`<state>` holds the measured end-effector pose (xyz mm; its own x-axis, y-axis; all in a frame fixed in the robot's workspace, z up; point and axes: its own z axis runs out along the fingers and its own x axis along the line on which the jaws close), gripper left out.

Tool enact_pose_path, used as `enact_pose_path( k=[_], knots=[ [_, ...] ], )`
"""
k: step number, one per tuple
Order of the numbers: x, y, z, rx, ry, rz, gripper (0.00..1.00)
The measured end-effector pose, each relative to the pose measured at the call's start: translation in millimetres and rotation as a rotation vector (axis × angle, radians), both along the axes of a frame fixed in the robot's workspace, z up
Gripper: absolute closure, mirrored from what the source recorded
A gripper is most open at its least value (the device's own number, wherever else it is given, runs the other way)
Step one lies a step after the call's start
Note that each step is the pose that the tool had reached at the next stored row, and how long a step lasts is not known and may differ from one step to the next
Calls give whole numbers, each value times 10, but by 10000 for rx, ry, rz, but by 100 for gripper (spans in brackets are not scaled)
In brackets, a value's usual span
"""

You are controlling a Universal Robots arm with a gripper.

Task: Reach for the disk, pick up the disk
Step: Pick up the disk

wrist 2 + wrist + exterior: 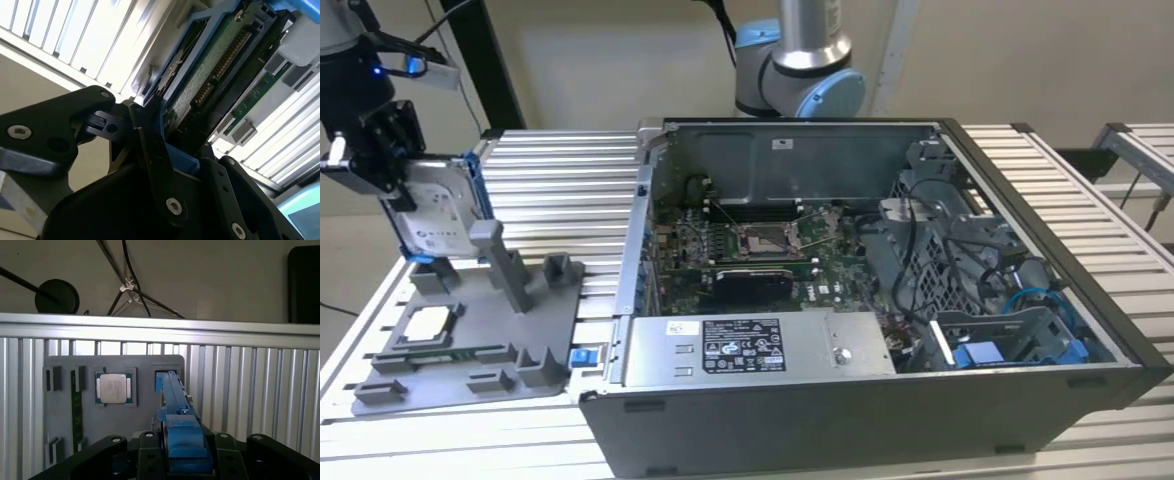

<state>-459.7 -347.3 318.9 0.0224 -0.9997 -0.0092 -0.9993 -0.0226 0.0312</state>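
Slatted bench (547,170) carries an open computer case (854,420) and a grey fixture tray (467,350). End effector (403,190) is clamped on the disk's (443,215) blue rails. The disk stands upright over the tray's far end. Processor chip (114,388) is seated in the tray.

One disk (443,215), one chip (113,388), one case (854,420)
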Motion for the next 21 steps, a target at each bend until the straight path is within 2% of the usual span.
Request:
enact_pose_path(
  k=[5, 10, 15, 21],
  knots=[
    [-16, 0, 124, 6, -18, 80, 100],
    [-23, 1, 173, 84, -161, 210, 100],
    [-23, 0, 255, 152, -281, 275, 100],
    [-23, 0, 490, 169, -298, 591, 100]
  ],
)
